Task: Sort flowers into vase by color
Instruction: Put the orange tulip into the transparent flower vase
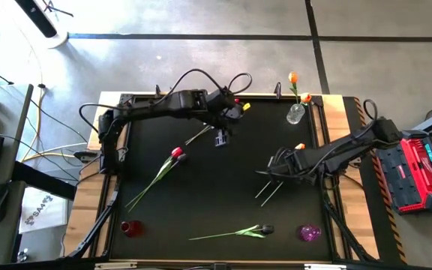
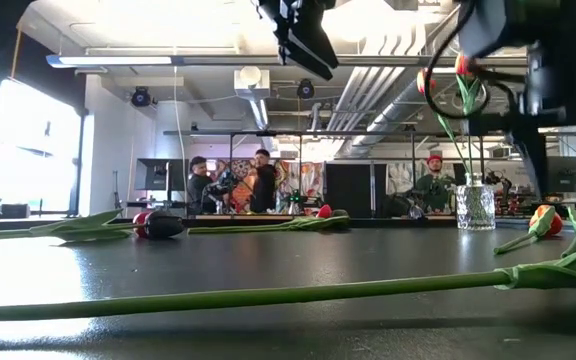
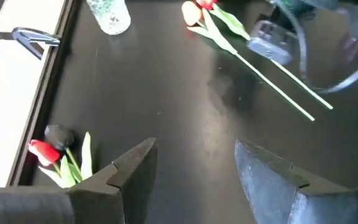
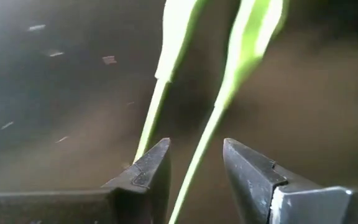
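Observation:
Two tulips lie side by side under my right arm, heads (image 1: 300, 146) toward the far edge and stems (image 1: 265, 191) pointing near-left. My right gripper (image 1: 276, 171) hangs low over those stems, open. In the right wrist view one stem (image 4: 197, 162) runs between the fingers without touching them, and the other stem (image 4: 149, 127) passes just outside one finger. My left gripper (image 1: 220, 139) is open, raised over the far middle of the table. A clear vase (image 1: 296, 112) holds orange tulips (image 1: 293, 77). A red-pink tulip (image 1: 177, 154) and a dark tulip (image 1: 265, 229) lie flat on the table.
A small red vase (image 1: 131, 228) stands at the near-left corner and a purple vase (image 1: 310, 232) at the near-right. A red tulip (image 3: 42, 149) lies by the far rim near my left arm. People stand in the room beyond the table (image 2: 258, 180).

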`<state>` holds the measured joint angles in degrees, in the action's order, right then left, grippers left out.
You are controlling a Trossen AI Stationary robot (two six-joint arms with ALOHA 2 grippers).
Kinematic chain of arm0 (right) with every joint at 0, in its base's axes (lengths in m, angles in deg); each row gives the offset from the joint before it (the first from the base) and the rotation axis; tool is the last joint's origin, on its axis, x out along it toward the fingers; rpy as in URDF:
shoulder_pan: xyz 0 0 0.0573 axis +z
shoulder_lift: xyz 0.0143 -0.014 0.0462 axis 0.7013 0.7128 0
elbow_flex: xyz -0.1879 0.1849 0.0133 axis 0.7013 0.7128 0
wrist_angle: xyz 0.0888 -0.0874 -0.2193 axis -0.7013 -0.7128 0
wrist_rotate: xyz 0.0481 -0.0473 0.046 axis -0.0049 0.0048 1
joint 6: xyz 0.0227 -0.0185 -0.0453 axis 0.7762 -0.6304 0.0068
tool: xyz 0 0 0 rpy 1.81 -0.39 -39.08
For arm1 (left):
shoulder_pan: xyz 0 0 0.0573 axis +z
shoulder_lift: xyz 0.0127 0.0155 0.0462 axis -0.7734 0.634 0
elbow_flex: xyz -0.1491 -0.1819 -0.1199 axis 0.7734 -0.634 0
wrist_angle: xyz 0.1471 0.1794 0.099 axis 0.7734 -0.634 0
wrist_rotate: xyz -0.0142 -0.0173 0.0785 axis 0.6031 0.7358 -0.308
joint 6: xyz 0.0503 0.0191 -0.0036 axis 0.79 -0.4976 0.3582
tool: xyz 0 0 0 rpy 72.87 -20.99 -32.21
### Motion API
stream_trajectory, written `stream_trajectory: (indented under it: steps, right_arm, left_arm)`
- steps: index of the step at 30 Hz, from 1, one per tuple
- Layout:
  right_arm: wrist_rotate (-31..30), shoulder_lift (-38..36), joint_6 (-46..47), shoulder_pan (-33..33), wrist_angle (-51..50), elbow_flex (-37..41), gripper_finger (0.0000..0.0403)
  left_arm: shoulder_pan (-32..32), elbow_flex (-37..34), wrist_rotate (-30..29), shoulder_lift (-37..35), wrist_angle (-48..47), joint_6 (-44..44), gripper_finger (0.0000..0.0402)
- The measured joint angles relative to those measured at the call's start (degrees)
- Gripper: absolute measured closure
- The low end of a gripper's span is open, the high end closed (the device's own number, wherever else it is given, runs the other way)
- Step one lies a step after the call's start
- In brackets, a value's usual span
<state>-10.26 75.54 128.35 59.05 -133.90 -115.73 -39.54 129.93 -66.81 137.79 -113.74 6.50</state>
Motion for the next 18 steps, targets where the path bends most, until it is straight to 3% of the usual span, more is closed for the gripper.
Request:
stream_trajectory:
  steps: [7,18]
  right_arm:
    - [3.2,0.0,2.0,-1.8,0.2,3.1,0.0268]
    - [-0.8,0.0,1.9,-5.6,-0.2,3.1,0.0268]
  left_arm:
    - [0.0,0.0,0.0,0.0,1.4,0.2,0.0198]
    - [0.1,0.0,0.0,0.0,1.6,1.0,0.0198]
